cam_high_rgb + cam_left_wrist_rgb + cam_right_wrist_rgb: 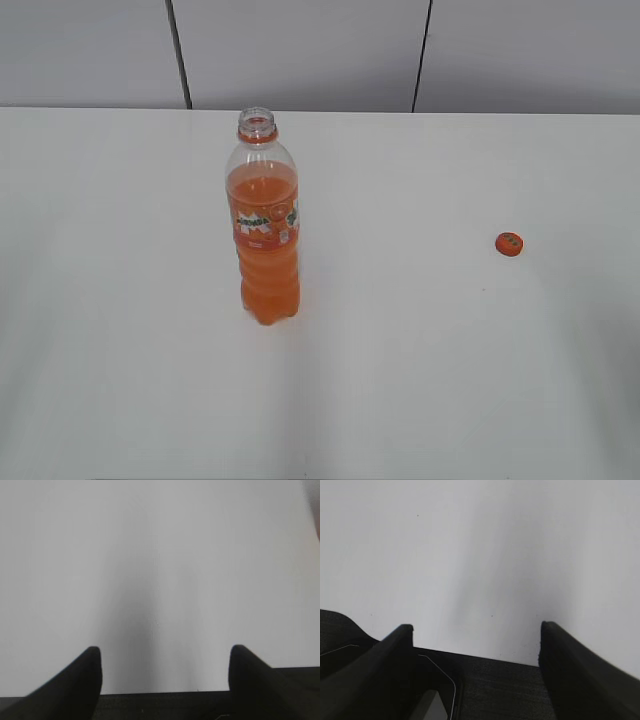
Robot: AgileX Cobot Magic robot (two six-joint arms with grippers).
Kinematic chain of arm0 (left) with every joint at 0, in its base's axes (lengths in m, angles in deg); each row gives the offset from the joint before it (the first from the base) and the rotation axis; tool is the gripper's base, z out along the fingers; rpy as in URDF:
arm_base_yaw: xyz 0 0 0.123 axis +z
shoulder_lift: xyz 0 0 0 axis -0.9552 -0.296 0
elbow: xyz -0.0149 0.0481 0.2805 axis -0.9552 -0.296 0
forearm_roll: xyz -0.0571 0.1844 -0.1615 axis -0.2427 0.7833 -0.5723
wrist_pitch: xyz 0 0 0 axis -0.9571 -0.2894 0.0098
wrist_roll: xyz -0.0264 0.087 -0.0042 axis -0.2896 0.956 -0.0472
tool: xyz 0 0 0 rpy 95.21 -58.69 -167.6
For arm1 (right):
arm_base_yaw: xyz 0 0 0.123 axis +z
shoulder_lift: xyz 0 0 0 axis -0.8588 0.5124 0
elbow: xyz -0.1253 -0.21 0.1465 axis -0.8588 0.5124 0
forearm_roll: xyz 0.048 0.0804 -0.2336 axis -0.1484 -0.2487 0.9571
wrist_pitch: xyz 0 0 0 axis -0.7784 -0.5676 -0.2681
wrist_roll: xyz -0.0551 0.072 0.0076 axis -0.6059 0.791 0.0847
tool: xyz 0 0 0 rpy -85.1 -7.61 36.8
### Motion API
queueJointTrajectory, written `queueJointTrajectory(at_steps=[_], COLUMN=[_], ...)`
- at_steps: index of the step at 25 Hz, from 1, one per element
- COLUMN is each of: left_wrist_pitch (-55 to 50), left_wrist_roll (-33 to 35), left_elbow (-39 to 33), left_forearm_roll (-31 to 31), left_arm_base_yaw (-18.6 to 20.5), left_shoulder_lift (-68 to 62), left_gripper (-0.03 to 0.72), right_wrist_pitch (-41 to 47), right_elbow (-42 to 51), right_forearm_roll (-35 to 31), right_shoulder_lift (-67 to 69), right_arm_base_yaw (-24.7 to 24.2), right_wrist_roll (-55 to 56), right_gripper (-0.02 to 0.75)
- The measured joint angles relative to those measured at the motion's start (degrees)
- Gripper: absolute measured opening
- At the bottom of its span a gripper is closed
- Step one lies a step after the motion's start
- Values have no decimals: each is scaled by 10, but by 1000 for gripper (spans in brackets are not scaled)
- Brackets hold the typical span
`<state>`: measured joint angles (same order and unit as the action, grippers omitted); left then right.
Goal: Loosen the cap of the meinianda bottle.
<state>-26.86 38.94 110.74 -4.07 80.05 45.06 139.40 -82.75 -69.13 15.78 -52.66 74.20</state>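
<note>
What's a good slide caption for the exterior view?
Uncapped meinianda bottle upright on white table, its orange cap lying apart.

On the table [420, 400] we log the meinianda bottle [265, 235] standing upright, left of centre. We log the cap [509, 243] off the bottle, lying on the table well apart to its right. A wall [300, 50] stands behind the table's far edge.
</note>
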Motion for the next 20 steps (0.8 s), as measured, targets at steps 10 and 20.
queueJointTrajectory(at_steps=[10, 20], left_wrist_pitch=[0, -2], left_wrist_roll=[-6, -6], left_elbow=[0, 0], left_forearm_roll=[0, 2], left_arm_base_yaw=[0, 0], left_shoulder_lift=[135, 241], left_gripper=[470, 470], right_wrist_pitch=[13, 68], right_elbow=[13, 23], right_forearm_roll=[-12, -13], right_shoulder_lift=[-87, -134], right_arm_base_yaw=[0, 0], right_wrist_roll=[2, 2], right_gripper=[582, 582])
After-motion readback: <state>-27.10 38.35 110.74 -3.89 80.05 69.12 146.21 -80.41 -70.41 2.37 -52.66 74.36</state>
